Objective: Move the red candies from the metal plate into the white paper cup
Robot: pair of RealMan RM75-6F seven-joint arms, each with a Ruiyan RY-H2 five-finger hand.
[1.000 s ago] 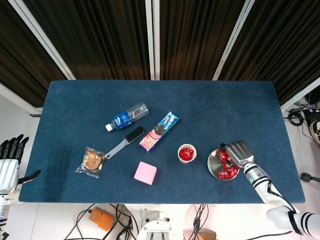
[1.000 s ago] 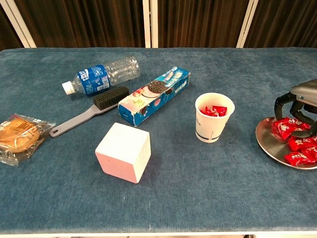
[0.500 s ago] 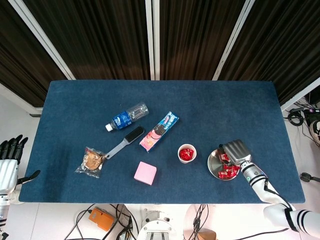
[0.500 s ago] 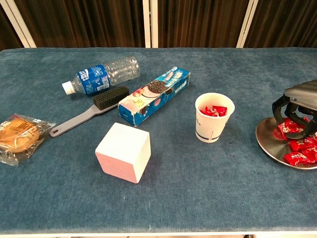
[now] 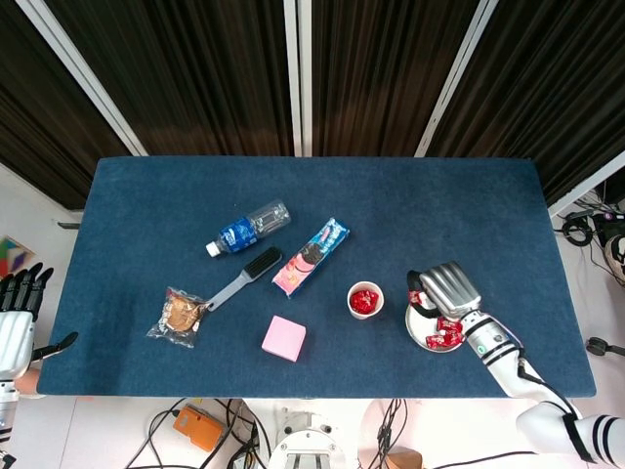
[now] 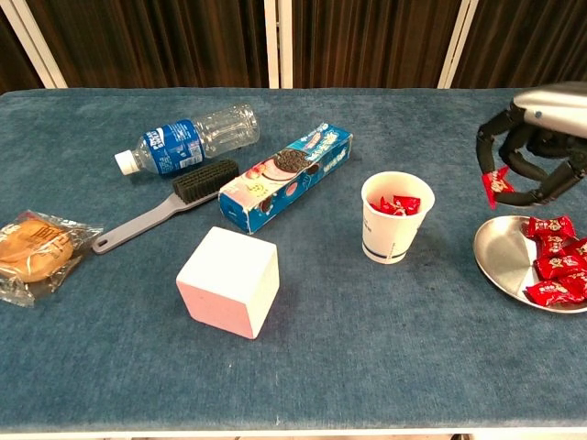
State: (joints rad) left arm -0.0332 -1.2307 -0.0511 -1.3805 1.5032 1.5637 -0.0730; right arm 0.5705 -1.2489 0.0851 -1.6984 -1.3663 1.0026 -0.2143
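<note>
My right hand (image 6: 537,147) (image 5: 444,288) hovers above the left rim of the metal plate (image 6: 500,252) (image 5: 418,322), pinching one red candy (image 6: 496,184) in its fingertips. Several red candies (image 6: 552,266) (image 5: 445,335) lie on the right part of the plate. The white paper cup (image 6: 395,218) (image 5: 365,299) stands upright to the left of the plate with red candies inside. The held candy hangs higher than the cup's rim and to its right. My left hand (image 5: 17,318) rests off the table's left edge with fingers apart and nothing in it.
A pink block (image 6: 228,280), a blue cookie box (image 6: 286,176), a brush (image 6: 165,204), a water bottle (image 6: 186,137) and a wrapped bun (image 6: 37,250) lie left of the cup. The table's right edge runs well to the right of the plate.
My right hand has lifted off the plate with one red candy and moved up and left toward the cup. The left hand has not moved.
</note>
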